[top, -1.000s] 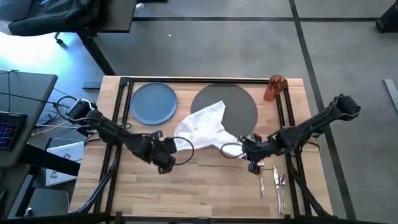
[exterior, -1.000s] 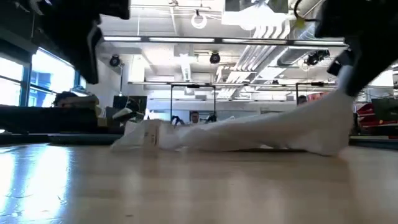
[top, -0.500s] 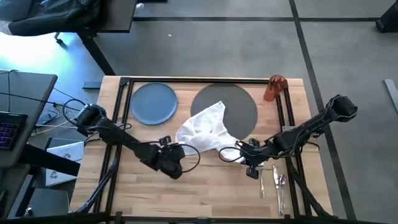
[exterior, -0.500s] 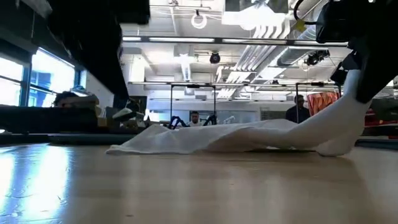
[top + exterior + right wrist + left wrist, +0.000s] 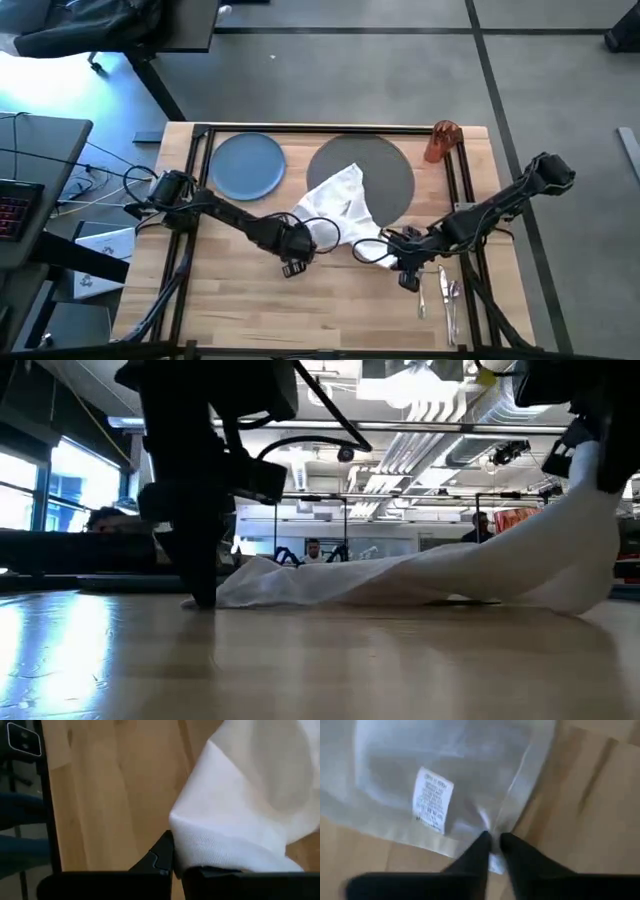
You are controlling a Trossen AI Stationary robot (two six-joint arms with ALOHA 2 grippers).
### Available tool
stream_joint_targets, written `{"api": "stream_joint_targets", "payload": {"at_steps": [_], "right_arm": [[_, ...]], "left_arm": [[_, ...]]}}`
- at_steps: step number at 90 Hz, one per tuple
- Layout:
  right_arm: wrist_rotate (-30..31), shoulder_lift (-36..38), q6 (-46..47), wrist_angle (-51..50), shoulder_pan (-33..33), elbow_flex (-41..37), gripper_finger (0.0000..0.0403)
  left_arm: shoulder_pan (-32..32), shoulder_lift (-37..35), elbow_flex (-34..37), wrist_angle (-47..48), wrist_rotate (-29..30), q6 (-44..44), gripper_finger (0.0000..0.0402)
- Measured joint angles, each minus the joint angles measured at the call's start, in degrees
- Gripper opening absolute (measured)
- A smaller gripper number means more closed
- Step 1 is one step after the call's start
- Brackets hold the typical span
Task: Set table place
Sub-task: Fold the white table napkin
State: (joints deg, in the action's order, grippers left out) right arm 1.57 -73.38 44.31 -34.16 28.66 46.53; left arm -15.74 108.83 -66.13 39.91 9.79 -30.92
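Both end effectors pinching white napkin (image 5: 338, 207) corners, apparently lifted right

- You are looking at the napkin (image 5: 337, 207) lying partly on the mat (image 5: 385, 172), spilling onto the table (image 5: 330, 310) toward you.
- The plate (image 5: 247, 165) is sitting left of the mat.
- The cup (image 5: 442, 141) is standing at the mat's right, by the far edge.
- The cutlery (image 5: 440, 292) is lying near the front right corner.
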Motion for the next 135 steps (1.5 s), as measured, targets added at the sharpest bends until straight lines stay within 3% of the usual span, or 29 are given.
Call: {"api": "stream_joint_targets", "payload": {"at_steps": [17,25,39,53,66,76,85,99,117,135], "right_arm": [[6.86,0.00,-1.62,-10.66,0.63,5.46,0.0000],[7.16,0.04,-4.27,-12.13,0.70,6.62,0.0000],[1.54,-0.58,-8.26,-7.86,1.82,3.63,0.0000],[-5.24,-3.20,-12.93,-5.35,4.06,-1.61,0.0010],[-14.71,-4.68,-14.33,-6.31,4.36,-3.02,0.0072],[-16.48,-4.48,-13.19,-9.09,4.36,0.21,0.0131],[-13.69,-4.33,-12.83,-6.96,5.33,2.05,0.0177],[-8.49,-4.76,-15.73,7.19,10.34,0.50,0.0218],[-3.29,-13.15,-15.89,15.44,16.32,-1.43,0.0211],[0.85,-23.19,-12.51,23.04,18.17,-0.66,0.0182]], "left_arm": [[-1.92,-8.50,-1.53,10.03,3.99,0.25,0.0001],[-3.52,-13.87,-0.76,12.35,4.63,-0.81,0.0000],[-6.86,-20.87,2.32,10.90,3.57,-1.75,0.0000],[-9.88,-22.88,6.13,9.79,2.33,-7.14,0.0000],[-12.50,-22.58,6.54,9.27,2.57,-11.12,0.0000],[-13.78,-22.84,6.43,7.34,2.70,-12.90,0.0000],[-14.45,-22.70,6.47,6.31,2.78,-14.02,0.0000],[-14.45,-22.74,6.47,6.31,2.74,-15.00,0.0000],[-14.28,-22.74,6.47,6.27,2.74,-15.06,0.0000],[-14.13,-22.74,6.47,6.31,1.53,-15.49,0.0000]]}}
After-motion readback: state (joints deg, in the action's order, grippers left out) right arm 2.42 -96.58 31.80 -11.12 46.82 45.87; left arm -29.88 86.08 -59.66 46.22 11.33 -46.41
